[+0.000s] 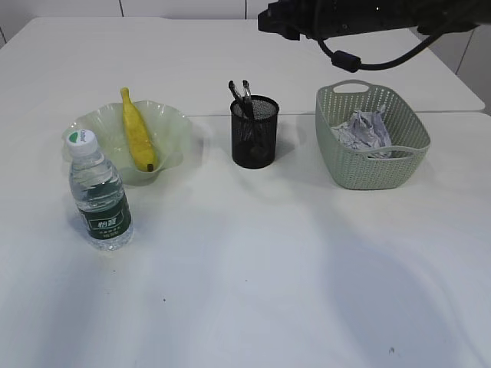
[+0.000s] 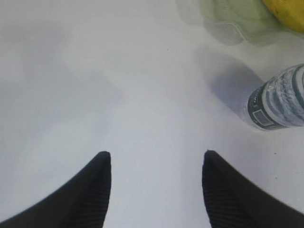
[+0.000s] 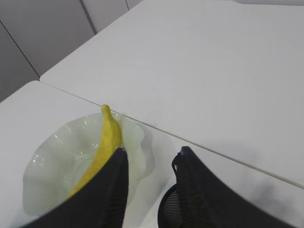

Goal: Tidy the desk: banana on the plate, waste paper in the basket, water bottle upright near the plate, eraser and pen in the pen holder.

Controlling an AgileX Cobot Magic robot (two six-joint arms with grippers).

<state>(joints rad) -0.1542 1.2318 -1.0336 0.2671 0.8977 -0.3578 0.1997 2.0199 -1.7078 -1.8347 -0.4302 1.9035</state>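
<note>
White front table [image 1: 253, 291] fills the exterior view from 3 o'clock round to 9, smooth and matte. There's a tiny dark speck [image 1: 163, 299] towards 7 o'clock and a second speck [image 1: 391, 350] down at 5 o'clock. A soft grey shadow [image 1: 360, 284] pools on the surface near 5 o'clock. Behind it, a thin seam [image 1: 207, 116] runs across, and the rear table [image 1: 176, 61] butts up against it, stretching to 12 o'clock. Pale wall panels [image 1: 77, 6] line the top edge from 11 to 12 o'clock. On the right wrist view, grey cabinet panels [image 3: 38, 33] sit at 10 o'clock beyond the tables.
</note>
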